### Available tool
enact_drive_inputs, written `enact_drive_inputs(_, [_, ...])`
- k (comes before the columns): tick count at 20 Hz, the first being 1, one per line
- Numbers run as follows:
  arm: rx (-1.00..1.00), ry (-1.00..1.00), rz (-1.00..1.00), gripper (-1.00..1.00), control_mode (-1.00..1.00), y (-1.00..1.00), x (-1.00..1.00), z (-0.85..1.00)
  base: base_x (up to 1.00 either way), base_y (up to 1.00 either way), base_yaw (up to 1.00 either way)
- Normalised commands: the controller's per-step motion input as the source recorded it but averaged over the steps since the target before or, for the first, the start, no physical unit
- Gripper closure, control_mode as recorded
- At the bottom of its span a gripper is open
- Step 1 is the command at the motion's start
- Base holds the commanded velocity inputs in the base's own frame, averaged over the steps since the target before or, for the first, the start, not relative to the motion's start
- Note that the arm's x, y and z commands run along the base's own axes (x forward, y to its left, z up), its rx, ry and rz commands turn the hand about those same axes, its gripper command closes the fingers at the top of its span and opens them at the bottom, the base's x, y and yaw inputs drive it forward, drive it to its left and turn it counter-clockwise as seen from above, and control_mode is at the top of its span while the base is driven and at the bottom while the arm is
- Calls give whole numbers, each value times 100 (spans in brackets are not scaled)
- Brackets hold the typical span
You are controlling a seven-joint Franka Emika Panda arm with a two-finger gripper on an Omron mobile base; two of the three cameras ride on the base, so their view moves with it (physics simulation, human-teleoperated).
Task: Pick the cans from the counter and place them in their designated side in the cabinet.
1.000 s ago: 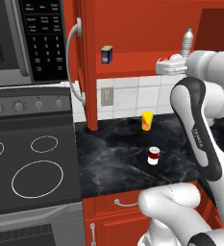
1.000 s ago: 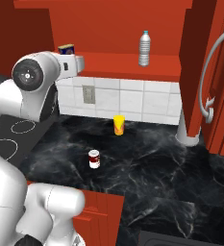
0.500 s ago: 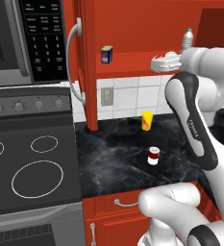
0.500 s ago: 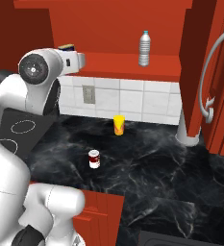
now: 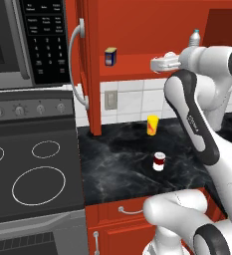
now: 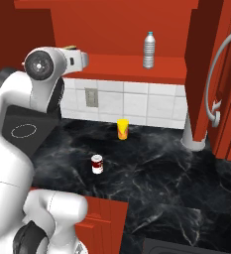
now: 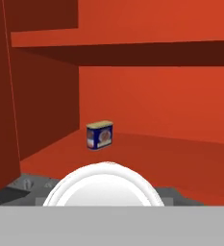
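The white arm rises from the base, bends sharply at its dark elbow and reaches level at shoulder height; its claw (image 5: 157, 63) points sideways, and whether the fingers stand apart or closed cannot be told

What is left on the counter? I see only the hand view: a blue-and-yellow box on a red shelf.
Observer: One dark maroon can with a white lower band stands upright on the counter.
Operator: Is something beside it?
Observer: A yellow-orange cup stands farther back, near the tiled wall, apart from the can.
Operator: Does the shelf hold more than the box?
Observer: Yes. A clear bottle stands upright on the cabinet shelf, well to the right of the box.
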Motion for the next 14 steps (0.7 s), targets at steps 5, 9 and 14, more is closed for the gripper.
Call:
enact_drive_inputs(5, [0,3,1,100,-100,6,21,-3,0,0,0])
enact_drive_inputs(9, [0,4,0,100,-100,4,19,-7,0,0,0])
enact_drive_inputs(14, [0,3,0,100,-100,2,19,-7,0,0,0])
